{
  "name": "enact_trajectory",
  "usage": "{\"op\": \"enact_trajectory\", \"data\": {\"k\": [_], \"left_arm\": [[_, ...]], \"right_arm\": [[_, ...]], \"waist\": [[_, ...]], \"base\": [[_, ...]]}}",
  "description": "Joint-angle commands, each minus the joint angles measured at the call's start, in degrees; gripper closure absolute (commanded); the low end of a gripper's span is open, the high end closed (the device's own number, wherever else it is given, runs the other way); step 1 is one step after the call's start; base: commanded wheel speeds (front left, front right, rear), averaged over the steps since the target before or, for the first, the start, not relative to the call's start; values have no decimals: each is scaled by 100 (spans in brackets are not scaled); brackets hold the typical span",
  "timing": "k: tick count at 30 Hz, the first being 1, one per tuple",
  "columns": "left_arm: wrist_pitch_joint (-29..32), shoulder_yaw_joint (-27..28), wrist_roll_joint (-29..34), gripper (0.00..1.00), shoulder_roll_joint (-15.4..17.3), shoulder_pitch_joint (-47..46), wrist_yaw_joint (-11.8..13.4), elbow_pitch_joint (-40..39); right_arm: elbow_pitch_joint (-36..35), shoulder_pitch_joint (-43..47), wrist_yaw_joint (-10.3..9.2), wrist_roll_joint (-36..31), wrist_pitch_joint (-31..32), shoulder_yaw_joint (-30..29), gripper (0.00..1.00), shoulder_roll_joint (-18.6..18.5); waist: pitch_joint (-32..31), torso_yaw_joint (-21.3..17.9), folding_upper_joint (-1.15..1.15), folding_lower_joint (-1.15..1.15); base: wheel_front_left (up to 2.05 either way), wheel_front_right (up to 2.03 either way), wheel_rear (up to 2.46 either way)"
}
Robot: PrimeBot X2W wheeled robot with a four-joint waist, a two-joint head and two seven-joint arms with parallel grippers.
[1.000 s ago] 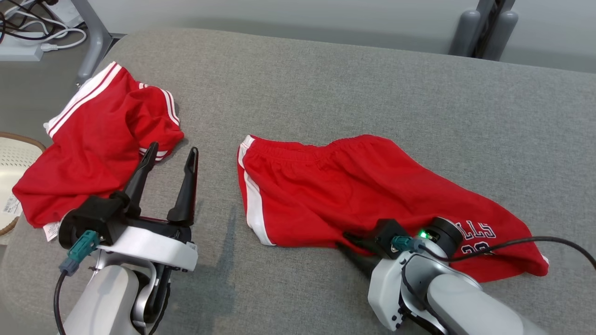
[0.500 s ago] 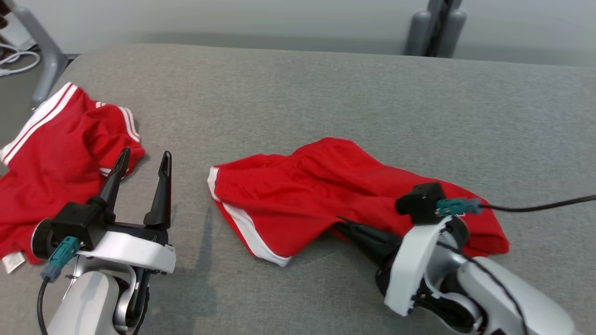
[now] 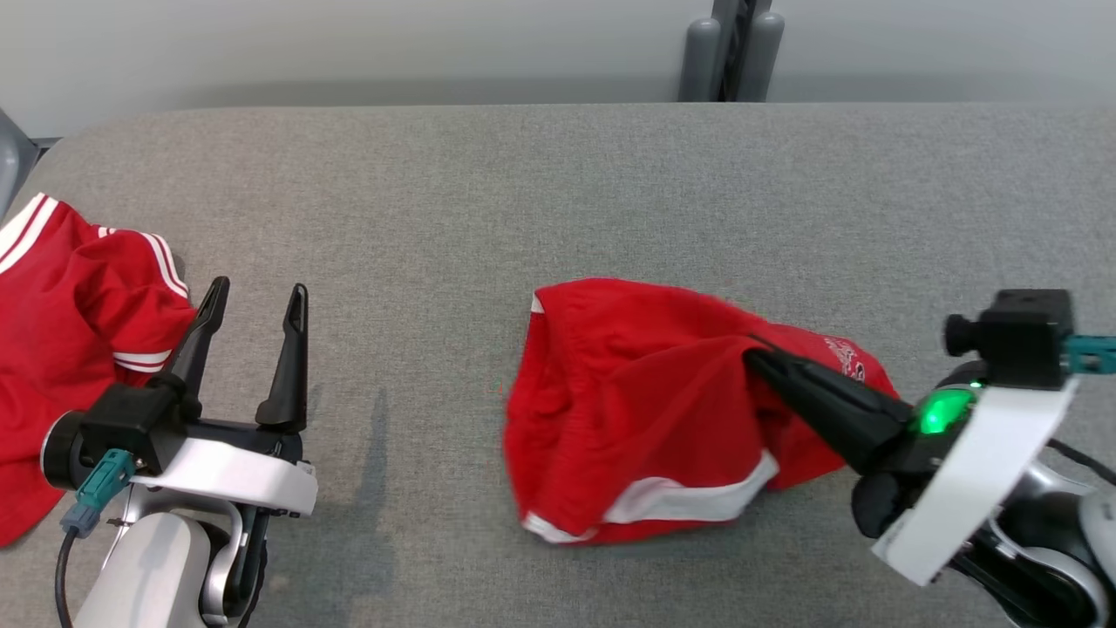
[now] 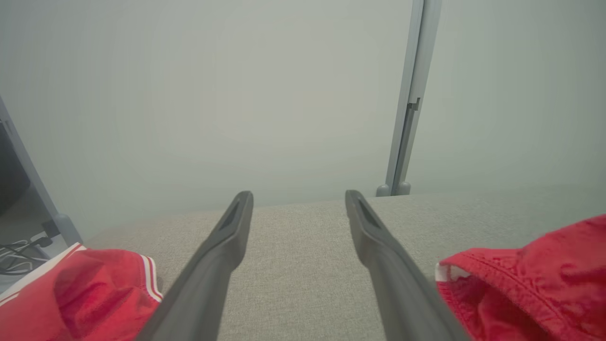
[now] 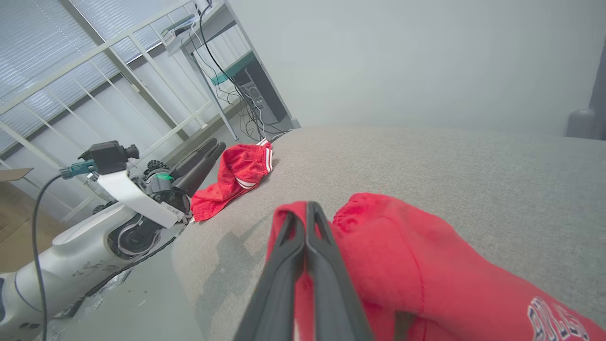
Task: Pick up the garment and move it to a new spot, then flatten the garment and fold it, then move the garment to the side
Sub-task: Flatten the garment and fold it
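Observation:
Red shorts (image 3: 645,410) with a white side stripe lie bunched on the grey table (image 3: 558,192), right of centre. My right gripper (image 3: 757,356) is shut on a fold of the shorts (image 5: 402,265) near their right side, the fabric drawn up around the fingers; the same gripper (image 5: 305,210) shows its two fingers pressed together on the red cloth. My left gripper (image 3: 255,292) stands open at the lower left, apart from the shorts, and between its fingers (image 4: 298,196) there is only bare table. The shorts' waistband edge (image 4: 521,274) shows at the right of the left wrist view.
A second red garment (image 3: 70,349) with white stripes lies at the table's left edge, just left of my left gripper. A grey post (image 3: 732,52) stands behind the table's far edge. Desks and cables (image 5: 246,94) stand beyond the table's left end.
My right gripper has dragged the shorts to the right and bunched them up, its fingers raised into the cloth. The head camera has turned right, shifting the whole scene left. The left gripper stays open.

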Motion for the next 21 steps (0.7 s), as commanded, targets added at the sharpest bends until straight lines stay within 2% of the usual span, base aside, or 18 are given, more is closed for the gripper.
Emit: {"op": "enact_trajectory", "data": {"k": [1, 6, 10, 15, 21], "left_arm": [[-24, 19, 19, 0, 27, 50, 27, -8], [-24, -9, 21, 0, 18, -4, 25, -44], [-24, -65, 36, 0, -28, -119, 3, -47], [-24, -161, 63, 0, -103, -277, -47, 8], [-24, -227, 96, 0, -223, -471, -127, 62]], "right_arm": [[-115, 74, 5, 15, 48, -87, 100, 46], [-843, 352, 4, 185, 503, -801, 100, 522], [-699, 196, 4, 141, 798, -1214, 100, 901], [269, -314, 4, -18, 835, -1656, 100, 1292], [1937, -1079, 4, -300, 641, -1997, 100, 1427]], "waist": [[17, -12, 0, 0], [94, -12, 0, 0], [193, 50, 0, 0], [368, 202, 0, 0], [603, 439, 0, 0]], "base": [[0, 0, 0], [0, 0, 0], [0, 0, 0], [0, 0, 0], [0, 0, 0]]}}
